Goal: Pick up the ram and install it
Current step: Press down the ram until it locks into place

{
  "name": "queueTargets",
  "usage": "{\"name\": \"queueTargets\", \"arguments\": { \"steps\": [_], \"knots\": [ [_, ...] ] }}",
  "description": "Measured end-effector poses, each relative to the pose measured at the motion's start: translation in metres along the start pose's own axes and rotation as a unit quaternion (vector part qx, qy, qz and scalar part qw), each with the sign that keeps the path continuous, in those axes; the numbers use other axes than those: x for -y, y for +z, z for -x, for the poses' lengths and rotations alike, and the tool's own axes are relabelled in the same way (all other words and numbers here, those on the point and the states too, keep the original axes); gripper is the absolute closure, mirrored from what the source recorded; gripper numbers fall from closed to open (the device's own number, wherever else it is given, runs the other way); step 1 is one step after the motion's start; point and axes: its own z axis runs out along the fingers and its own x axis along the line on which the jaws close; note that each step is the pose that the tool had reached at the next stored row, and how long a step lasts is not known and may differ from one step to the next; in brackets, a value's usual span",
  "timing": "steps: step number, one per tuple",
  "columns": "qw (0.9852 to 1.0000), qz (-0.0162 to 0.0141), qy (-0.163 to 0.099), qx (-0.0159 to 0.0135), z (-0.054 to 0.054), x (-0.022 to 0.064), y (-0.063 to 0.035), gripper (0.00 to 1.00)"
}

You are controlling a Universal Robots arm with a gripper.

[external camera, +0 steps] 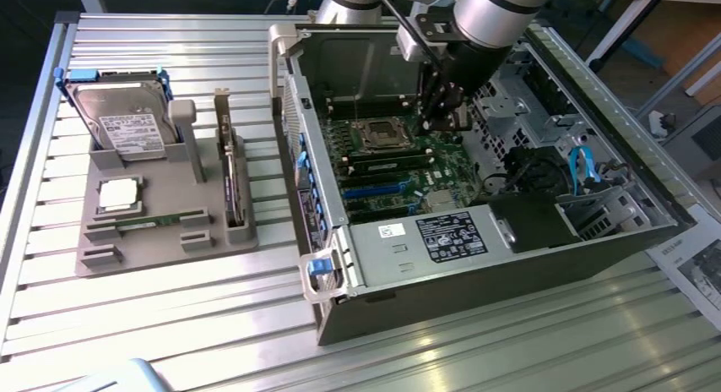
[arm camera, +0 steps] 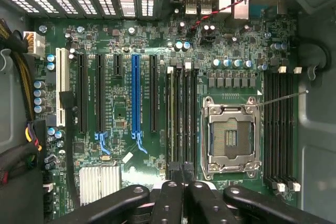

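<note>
Closed fingers of the gripper (arm camera: 181,192) fill the near edge of the wrist view, pinched together directly over the memory slots of the motherboard (arm camera: 121,114) just beside the empty CPU socket (arm camera: 231,137), their long axis running straight away from the fingertips. From the exterior view the gripper (external camera: 443,122) reaches down inside the open computer case (external camera: 609,240), near its far end. Beside the case on the slatted table (external camera: 147,324), a grey holder (external camera: 169,231) carries a hard drive (external camera: 124,122), a square silver chip (external camera: 118,195), the ram and an upright card (external camera: 233,181).
</note>
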Motion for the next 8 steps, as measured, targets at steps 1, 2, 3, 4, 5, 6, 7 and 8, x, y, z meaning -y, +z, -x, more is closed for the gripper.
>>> {"name": "queueTargets", "arguments": {
  "steps": [1,2,3,4,5,6,7,8],
  "knots": [
    [1.0000,0.0000,0.000,0.0000,0.0000,0.0000,0.0000,0.90],
    [1.0000,0.0000,0.000,0.0000,0.0000,0.0000,0.0000,0.90],
    [1.0000,0.0000,0.000,0.0000,0.0000,0.0000,0.0000,0.90],
    [1.0000,0.0000,0.000,0.0000,0.0000,0.0000,0.0000,0.90],
    [1.0000,0.0000,0.000,0.0000,0.0000,0.0000,-0.0002,0.90],
    [1.0000,0.0000,0.000,-0.0001,0.0002,0.0000,-0.0015,0.90],
    [1.0000,0.0000,0.000,-0.0001,0.0003,0.0000,-0.0026,0.90],
    [1.0000,0.0000,0.000,0.0000,0.0005,-0.0001,-0.0047,0.90]
  ]
}}
